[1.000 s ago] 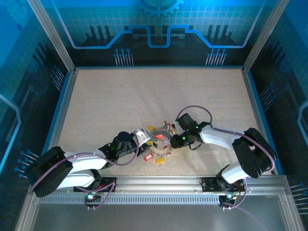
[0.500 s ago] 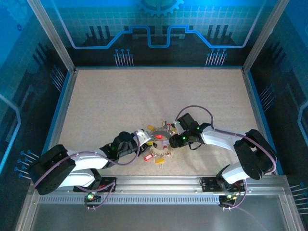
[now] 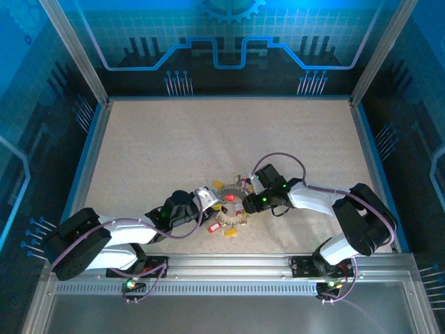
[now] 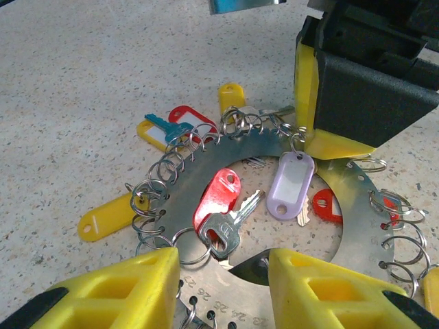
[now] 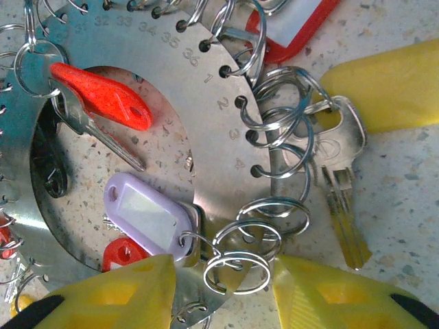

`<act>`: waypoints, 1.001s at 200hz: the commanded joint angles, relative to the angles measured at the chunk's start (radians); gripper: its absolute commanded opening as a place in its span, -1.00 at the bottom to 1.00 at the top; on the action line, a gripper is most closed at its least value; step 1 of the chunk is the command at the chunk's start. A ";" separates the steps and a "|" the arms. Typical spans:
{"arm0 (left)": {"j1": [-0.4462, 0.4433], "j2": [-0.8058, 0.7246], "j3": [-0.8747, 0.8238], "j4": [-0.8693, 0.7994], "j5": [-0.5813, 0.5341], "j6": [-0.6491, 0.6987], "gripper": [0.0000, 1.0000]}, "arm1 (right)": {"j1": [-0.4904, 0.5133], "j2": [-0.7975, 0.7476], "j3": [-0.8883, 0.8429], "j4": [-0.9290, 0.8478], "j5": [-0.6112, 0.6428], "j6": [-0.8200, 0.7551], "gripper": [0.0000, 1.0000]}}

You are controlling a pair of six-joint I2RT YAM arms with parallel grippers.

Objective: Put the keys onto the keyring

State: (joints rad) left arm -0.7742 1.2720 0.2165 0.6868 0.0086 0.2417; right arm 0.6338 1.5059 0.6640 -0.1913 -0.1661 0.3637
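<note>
The keyring (image 3: pixel 229 220) is a flat grey numbered plate lying near the table's front middle, with split rings round its rim. In the left wrist view my left gripper (image 4: pixel 223 274) straddles the plate's (image 4: pixel 264 145) near rim with its jaws apart. A red-tagged silver key (image 4: pixel 218 199) and a lilac tag (image 4: pixel 291 184) lie in the plate's hole. My right gripper (image 5: pixel 223 288) stands open over the opposite rim (image 5: pixel 206 137), a loose-looking split ring (image 5: pixel 240 271) between its fingers. Beside it hang the lilac tag (image 5: pixel 147 216) and a silver key (image 5: pixel 339 178).
Yellow (image 4: pixel 110 216), red-framed (image 4: pixel 192 120) and blue (image 4: pixel 168 127) keys fan outside the plate. My two grippers (image 3: pixel 208 202) (image 3: pixel 247 203) face each other across the ring, a clear gap apart. Beige table (image 3: pixel 208 139) stretches behind; a metal rail (image 3: pixel 229 268) runs along the near edge.
My right gripper's jaws have widened a little and that arm has crept slightly toward the ring. The left arm and the keyring have stayed put.
</note>
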 commanded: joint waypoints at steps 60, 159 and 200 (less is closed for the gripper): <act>0.009 0.019 0.015 0.036 0.033 0.002 -0.19 | -0.081 0.013 -0.077 0.123 -0.223 -0.010 -0.20; 0.008 0.048 0.019 0.057 0.039 -0.006 -0.19 | -0.146 0.010 -0.124 0.215 -0.400 -0.025 -0.34; 0.008 0.072 0.021 0.078 0.041 -0.015 -0.19 | -0.156 -0.005 -0.136 0.226 -0.408 -0.035 -0.41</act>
State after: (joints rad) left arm -0.7742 1.3235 0.2165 0.7216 0.0231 0.2401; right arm 0.4953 1.5097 0.5396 0.0105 -0.5327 0.3496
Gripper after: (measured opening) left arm 0.408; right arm 0.302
